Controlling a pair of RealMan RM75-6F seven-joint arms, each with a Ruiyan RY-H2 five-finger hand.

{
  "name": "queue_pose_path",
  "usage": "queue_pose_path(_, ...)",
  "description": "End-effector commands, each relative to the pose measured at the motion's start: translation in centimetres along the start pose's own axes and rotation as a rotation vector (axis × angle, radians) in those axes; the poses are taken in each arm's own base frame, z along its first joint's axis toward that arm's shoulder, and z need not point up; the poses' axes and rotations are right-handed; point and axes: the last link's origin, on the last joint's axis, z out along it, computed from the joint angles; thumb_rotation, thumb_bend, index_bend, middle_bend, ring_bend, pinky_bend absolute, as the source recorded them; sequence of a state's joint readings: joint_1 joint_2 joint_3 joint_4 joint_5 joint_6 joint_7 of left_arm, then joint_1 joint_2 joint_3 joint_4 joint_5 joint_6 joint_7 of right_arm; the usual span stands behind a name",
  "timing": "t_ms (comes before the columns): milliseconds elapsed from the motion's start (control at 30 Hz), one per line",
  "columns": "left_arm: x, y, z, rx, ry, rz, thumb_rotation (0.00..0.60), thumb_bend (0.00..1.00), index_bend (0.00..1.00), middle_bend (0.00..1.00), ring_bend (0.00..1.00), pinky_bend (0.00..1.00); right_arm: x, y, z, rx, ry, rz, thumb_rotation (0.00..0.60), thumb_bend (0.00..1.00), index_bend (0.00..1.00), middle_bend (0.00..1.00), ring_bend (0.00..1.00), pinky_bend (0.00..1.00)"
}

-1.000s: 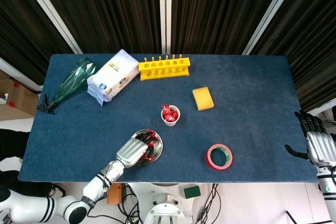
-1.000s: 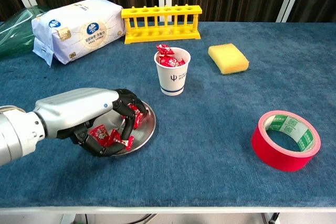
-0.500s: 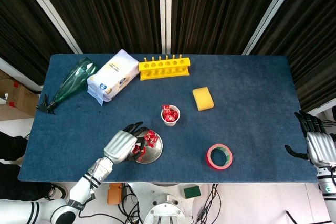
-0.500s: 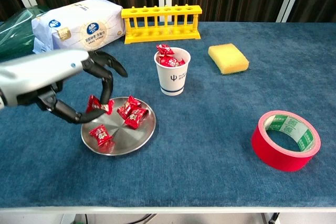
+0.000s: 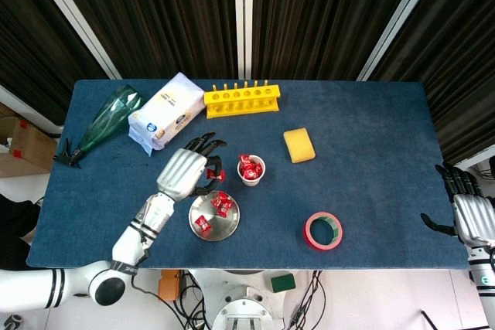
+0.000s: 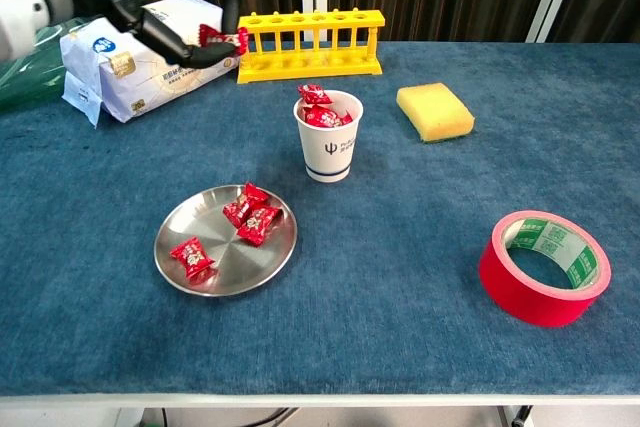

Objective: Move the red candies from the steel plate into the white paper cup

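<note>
From above, head view: left hand (image 5: 186,172) raised over the blue counter (image 5: 371,183), pinching one red candy (image 5: 214,175) between thumb and a fingertip, the other fingers spread. The held candy lies just left of the cup (image 5: 251,170), which already contains red candies, and above the plate (image 5: 214,218). Three candies (image 5: 222,203) remain on the plate, two together near its upper right, one apart at lower left. Right hand (image 5: 469,210) rests at the counter's right edge, fingers apart, holding nothing.

Chest view: left hand (image 6: 170,7) at upper left, high above the counter, in front of the tissue pack (image 6: 130,57); the candy (image 6: 222,39) is clamped at its fingertips, well above the plate (image 6: 170,237) and left of the cup (image 6: 329,137). Plate sits near the front left of the cup, apart from it. Behind stand a yellow rack (image 6: 308,40) and a sponge (image 6: 434,111); tape (image 6: 545,267) lies at right.
</note>
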State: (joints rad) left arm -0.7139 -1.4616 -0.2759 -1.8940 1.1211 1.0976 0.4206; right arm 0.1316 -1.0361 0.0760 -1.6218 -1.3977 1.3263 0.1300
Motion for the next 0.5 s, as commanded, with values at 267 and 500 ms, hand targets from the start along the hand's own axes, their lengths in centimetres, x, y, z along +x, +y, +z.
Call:
queue_pose_path(267,-3.5,3.1,5.9,0.017,-0.036,0.005,0.6,0.38,0.6,0.19,0.07,0.18,0.2,0.2,0.1,0.001,-0.002,0.01,0.6,0.2,0.0,0.0,0.0,0.0)
queue_pose_path(500,-4.8,3.3,7.7,0.043,-0.028,0.022,0.6,0.38,0.6,0.18,0.07,0.18,0.2,0.2,0.0,0.009,-0.009,0.013,0.6,0.2,0.0,0.0,0.0,0.0)
